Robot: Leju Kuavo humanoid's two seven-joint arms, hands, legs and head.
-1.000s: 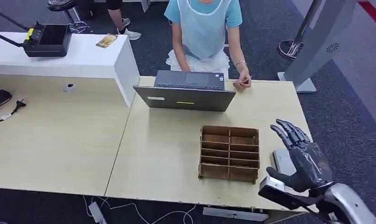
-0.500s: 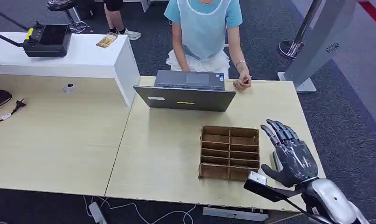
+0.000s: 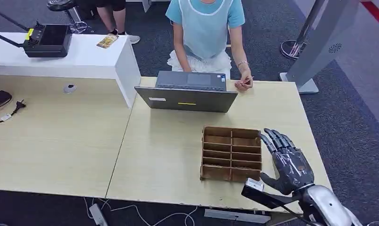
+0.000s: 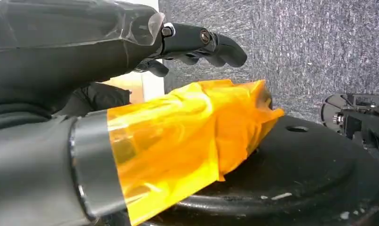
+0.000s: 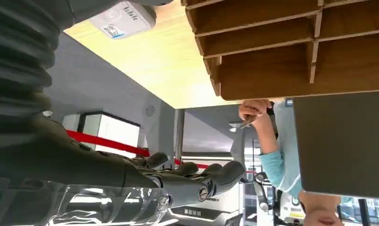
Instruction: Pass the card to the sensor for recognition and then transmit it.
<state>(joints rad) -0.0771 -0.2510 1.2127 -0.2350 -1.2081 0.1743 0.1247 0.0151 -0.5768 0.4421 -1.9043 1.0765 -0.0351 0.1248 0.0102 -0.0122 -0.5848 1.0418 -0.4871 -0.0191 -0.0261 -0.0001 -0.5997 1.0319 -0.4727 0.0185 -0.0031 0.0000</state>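
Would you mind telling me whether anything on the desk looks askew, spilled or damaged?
Nothing stands out. The wooden organizer sits square with empty slots, the laptop stands open, and the right robot hand hovers empty beside the organizer.

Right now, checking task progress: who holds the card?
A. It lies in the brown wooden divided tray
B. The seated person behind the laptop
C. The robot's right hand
B: the small card is in the person's hand; the robot's right hand holds nothing.
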